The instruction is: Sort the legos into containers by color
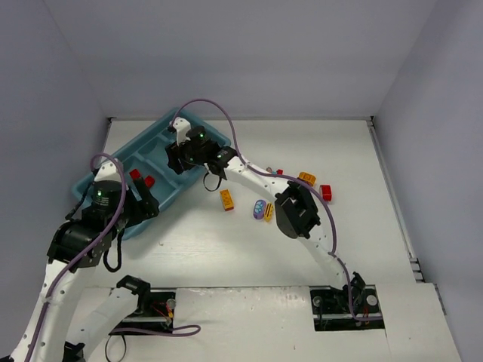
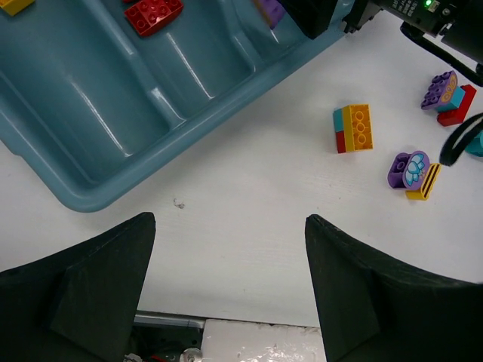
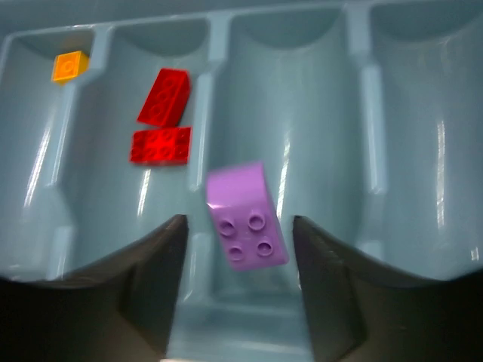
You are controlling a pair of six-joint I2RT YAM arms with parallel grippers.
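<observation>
The teal tray [image 3: 324,113] fills the right wrist view with its compartments side by side. A purple lego [image 3: 247,217] hangs tilted between the fingers of my right gripper [image 3: 240,219], with a gap on each side; the gripper is open over the third compartment from the left. Two red legos [image 3: 164,96] lie in the second compartment and an orange one [image 3: 69,66] in the first. My left gripper [image 2: 230,220] stands open and holds nothing, above bare table beside the tray's near corner [image 2: 90,196].
Loose legos lie right of the tray: a yellow, teal and red stack [image 2: 353,128], a purple piece on a yellow one [image 2: 410,170], a purple, teal and red cluster [image 2: 445,94], and farther right an orange one [image 1: 306,178] and a red one [image 1: 326,192].
</observation>
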